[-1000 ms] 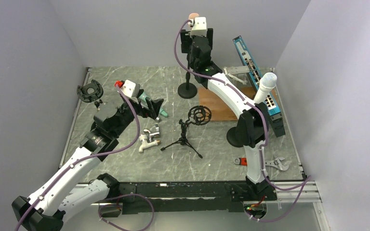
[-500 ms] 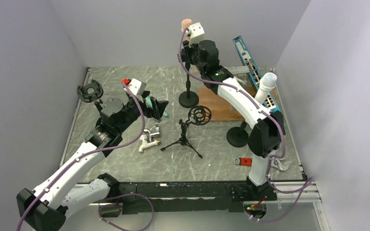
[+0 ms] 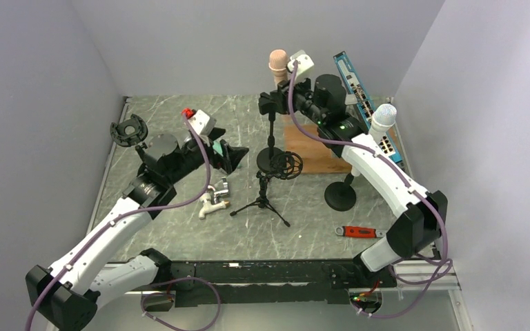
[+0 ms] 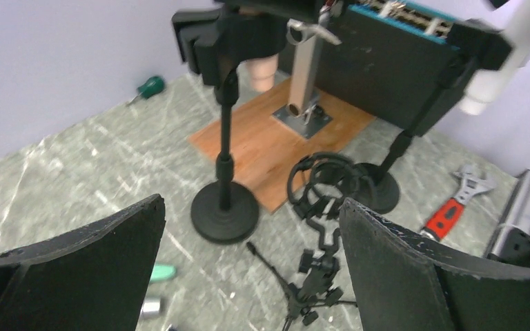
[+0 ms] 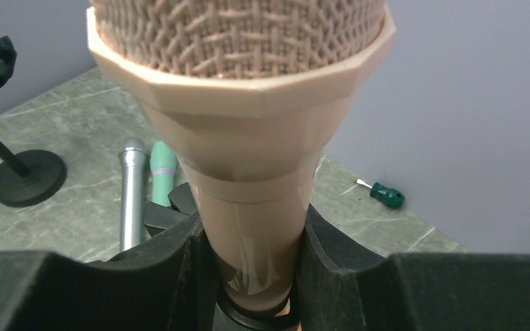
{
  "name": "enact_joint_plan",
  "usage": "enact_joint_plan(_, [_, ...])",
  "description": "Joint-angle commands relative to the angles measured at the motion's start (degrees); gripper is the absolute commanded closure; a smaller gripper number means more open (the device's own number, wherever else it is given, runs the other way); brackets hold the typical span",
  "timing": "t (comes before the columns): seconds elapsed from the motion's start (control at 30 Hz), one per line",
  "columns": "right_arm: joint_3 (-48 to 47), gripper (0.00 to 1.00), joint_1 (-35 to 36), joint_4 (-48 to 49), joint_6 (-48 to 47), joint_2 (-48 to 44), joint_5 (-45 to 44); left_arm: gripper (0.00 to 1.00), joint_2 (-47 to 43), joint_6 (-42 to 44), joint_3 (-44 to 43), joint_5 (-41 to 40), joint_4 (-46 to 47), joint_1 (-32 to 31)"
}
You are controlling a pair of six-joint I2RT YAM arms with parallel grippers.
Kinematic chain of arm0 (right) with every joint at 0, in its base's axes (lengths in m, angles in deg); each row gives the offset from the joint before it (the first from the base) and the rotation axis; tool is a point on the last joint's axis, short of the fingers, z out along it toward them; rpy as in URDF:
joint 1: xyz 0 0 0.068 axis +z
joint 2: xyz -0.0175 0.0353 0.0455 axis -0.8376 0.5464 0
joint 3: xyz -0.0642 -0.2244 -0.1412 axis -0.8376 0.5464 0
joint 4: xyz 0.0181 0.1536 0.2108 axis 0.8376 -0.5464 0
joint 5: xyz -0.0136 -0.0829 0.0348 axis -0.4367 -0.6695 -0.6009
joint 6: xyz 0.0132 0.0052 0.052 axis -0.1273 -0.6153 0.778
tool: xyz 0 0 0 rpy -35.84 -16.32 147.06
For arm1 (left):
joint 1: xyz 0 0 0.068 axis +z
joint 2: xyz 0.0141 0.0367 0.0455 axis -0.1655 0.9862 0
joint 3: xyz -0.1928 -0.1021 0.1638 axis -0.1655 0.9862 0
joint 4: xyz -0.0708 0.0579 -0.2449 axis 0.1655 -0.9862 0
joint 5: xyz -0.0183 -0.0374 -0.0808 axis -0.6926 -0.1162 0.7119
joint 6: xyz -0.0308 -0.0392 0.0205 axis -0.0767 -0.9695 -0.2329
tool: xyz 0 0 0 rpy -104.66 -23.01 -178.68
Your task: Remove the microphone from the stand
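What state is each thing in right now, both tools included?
Pink microphone: head up, in the rear stand's clip, clamped by the right tool.
Right tool: shut on the pink microphone's handle.
Left tool: open, empty, above the table.
White microphone: tilted, seated in the right stand.
Tripod mount: standing, ring empty.
Wrench: lying flat on the table.

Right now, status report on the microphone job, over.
Right end effector shut on pink microphone. Left end effector open, empty, facing the stand. Microphone upright at stand top; nothing above it.
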Motion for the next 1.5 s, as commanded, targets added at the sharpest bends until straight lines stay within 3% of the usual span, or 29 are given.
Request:
enact_joint_plan(0.0, [5.69,1.0,-2.56,3.6,3.84,-4.48,7.5,0.01,2.88,-0.57,-6.99,11.3,1.5,0.48])
enact_joint_plan(0.27, [7.3,1.0,-5.55,3.7,4.76,-4.74,18.95,0.01,11.19,0.91,-11.07,19.22,8.8,3.92])
enact_joint_plan(0.53, [3.65,1.0,-7.29,0.82,6.17,-3.22,25.04,0.01,25.98,11.79,-21.48,33.48,10.55,7.22])
enact_joint_plan(0.8, [3.01,1.0,-7.49,-0.08,6.25,-0.81,26.81,0.01,39.74,2.71,-33.5,49.24,13.47,9.36])
enact_joint_plan(0.93, [4.15,1.0,-7.43,1.48,6.62,-1.15,26.72,0.01,42.37,-1.07,-32.77,51.19,18.88,9.36])
enact_joint_plan(1.47, [4.81,1.0,-7.48,1.79,7.05,-1.86,27.65,0.08,46.87,0.86,-33.69,49.1,16.22,7.93])
